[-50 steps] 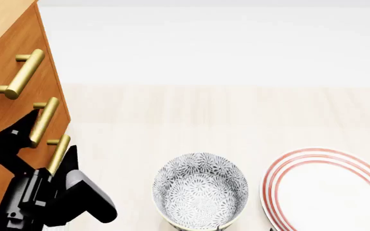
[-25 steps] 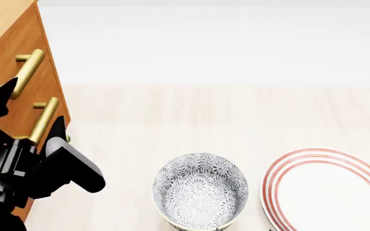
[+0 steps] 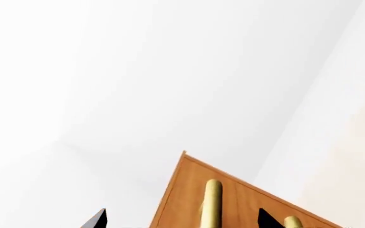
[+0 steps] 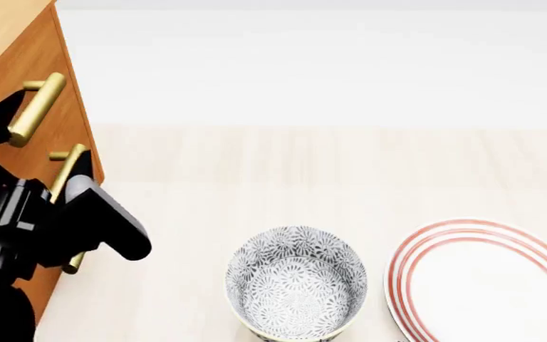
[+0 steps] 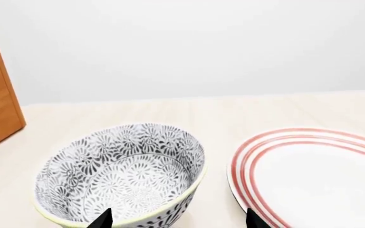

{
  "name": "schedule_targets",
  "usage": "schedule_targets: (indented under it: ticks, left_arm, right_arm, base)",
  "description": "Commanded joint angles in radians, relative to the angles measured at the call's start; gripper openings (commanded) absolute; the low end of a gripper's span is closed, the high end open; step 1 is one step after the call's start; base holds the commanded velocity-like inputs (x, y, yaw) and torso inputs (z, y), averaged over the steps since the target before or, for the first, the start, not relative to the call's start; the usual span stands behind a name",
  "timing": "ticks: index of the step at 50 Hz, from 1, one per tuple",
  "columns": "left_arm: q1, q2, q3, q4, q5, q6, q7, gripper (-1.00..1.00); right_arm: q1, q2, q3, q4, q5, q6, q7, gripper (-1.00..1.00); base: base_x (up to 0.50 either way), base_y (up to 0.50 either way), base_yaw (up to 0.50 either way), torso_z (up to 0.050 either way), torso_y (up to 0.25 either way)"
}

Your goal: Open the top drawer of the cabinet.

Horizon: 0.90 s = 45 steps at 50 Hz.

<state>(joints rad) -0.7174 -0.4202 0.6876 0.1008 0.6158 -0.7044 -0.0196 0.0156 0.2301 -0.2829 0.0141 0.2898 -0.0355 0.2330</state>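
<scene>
Head view: the cabinet [image 4: 12, 85] stands at the left edge of the wooden table [image 4: 254, 164], its top drawer [image 4: 8, 89] shut flush with the front. The left gripper [image 4: 34, 135] is released, jaws spread, one fingertip beside the top drawer's brass handle [image 4: 36, 108] and the other lower against the cabinet front; the handle lies just above and between them, not grasped. Left wrist view: the handle [image 3: 211, 204] sits between the two finger tips. Right wrist view: the right gripper [image 5: 177, 219] hangs open over the patterned bowl [image 5: 122, 173], beside the red-ringed plate [image 5: 315, 180].
</scene>
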Motion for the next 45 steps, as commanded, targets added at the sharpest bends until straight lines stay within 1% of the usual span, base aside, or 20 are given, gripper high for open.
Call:
schedule_targets:
  ticks: [1, 7, 13, 45]
  left_arm:
    - [-0.053, 0.018, -0.006, -0.076, 0.019, 0.023, 0.022, 1.00]
    - [-0.082, 0.013, 0.005, -0.122, 0.032, 0.034, 0.012, 1.00]
    - [-0.110, 0.001, 0.038, -0.166, 0.058, 0.050, 0.018, 1.00]
    - [-0.137, -0.015, 0.087, -0.316, 0.071, 0.094, 0.010, 1.00]
  right_arm:
    - [0.006, -0.016, 0.020, 0.011, -0.011, -0.003, -0.015, 1.00]
    - [0.007, -0.014, 0.020, 0.005, -0.003, 0.007, -0.011, 1.00]
    - [0.009, -0.013, 0.019, 0.005, 0.001, 0.009, -0.008, 1.00]
    - [0.010, -0.005, 0.005, 0.014, 0.016, 0.011, -0.001, 1.00]
  base:
    - [0.00, 0.00, 0.00, 0.000, 0.000]
    - [0.00, 0.00, 0.00, 0.000, 0.000]
    - [0.00, 0.00, 0.00, 0.000, 0.000]
    - [0.00, 0.00, 0.00, 0.000, 0.000]
